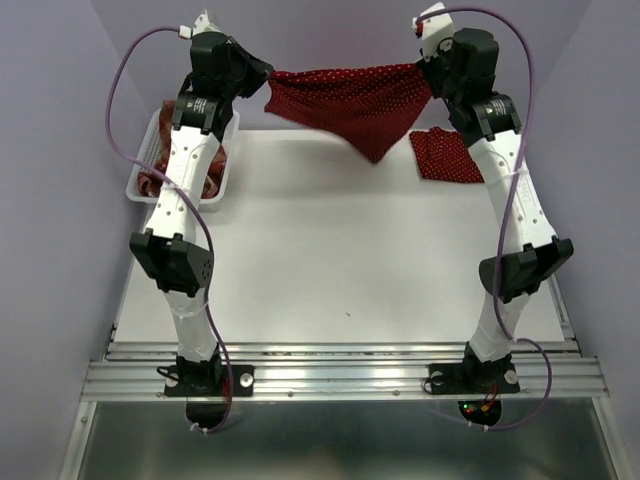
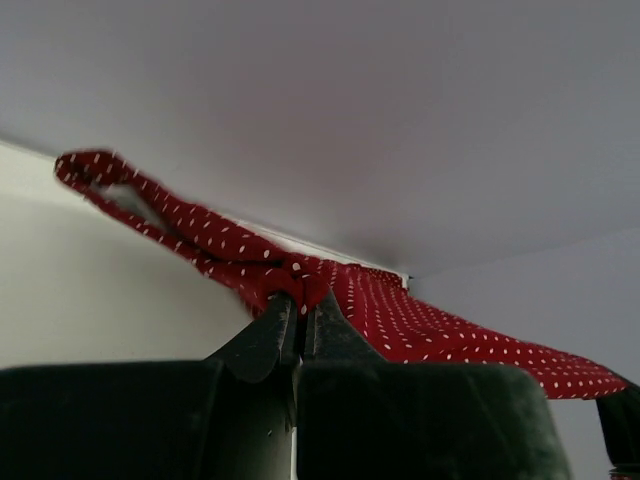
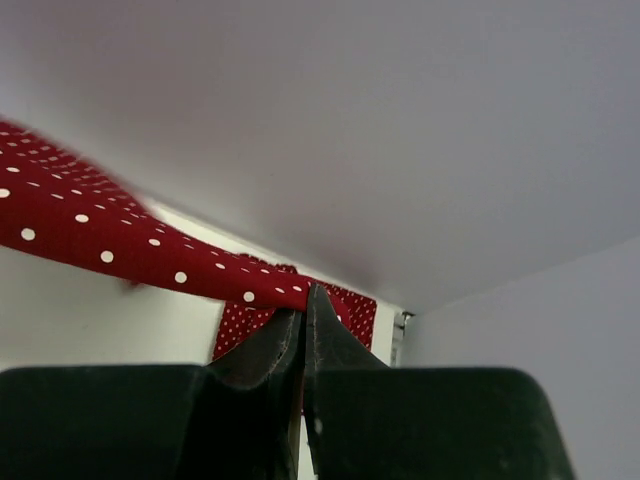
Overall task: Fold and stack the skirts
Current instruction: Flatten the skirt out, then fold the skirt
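Dark red cloth with small white dots, the held skirt (image 1: 350, 105) hangs in the air over the desk's (image 1: 340, 270) 12 o'clock edge, stretched into a band between the two arms, its lower edge sagging to a point. The left fingers (image 2: 285, 318) are clenched on its bunched corner at 11 o'clock, and the right fingers (image 3: 290, 330) are pinched tight on the opposite corner at 1 o'clock (both wrist views show cloth caught right at the tips). A second dotted skirt (image 1: 447, 155) lies folded flat on the desk at about 2 o'clock, beside the right arm. At 10 o'clock a white mesh basket (image 1: 140, 185) sits at the desk's edge with reddish cloth (image 1: 215, 172) bunched inside, partly hidden by the left arm; its pattern is too small to tell.
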